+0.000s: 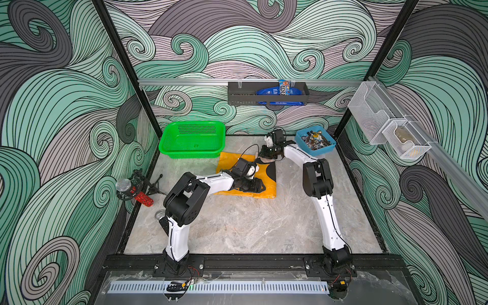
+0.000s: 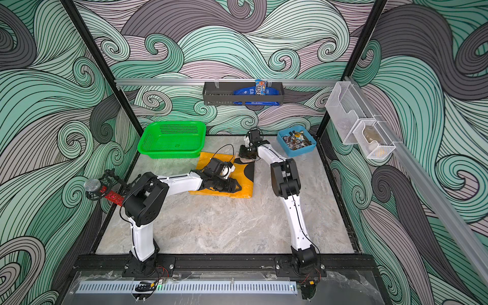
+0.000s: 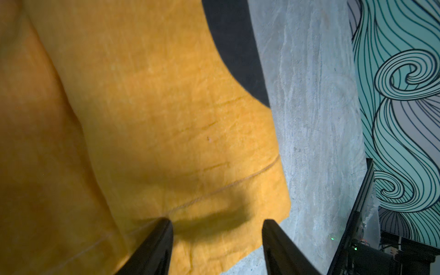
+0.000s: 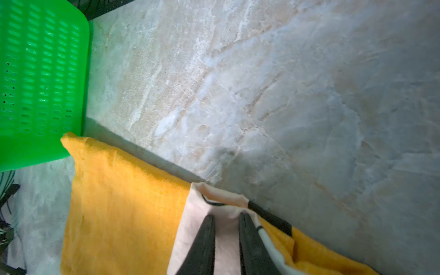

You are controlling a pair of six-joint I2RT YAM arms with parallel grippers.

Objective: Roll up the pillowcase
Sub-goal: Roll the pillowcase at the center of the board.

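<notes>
At the back middle of the marble counter (image 1: pixel 237 224), the mustard-yellow pillowcase (image 1: pixel 269 188) lies partly folded, its far corner touching the green basket (image 1: pixel 192 140) at about eleven o'clock. Over the cloth's near edge hangs the left end effector (image 3: pixel 216 228), its jaws well apart with nothing between them and yellow fabric beneath. At the cloth's far edge, around one o'clock, the right end effector (image 4: pixel 227 221) has its jaws nearly together on a pale pinkish fold of the pillowcase. A blue tray (image 1: pixel 315 142) of small parts sits at the counter's two o'clock corner.
</notes>
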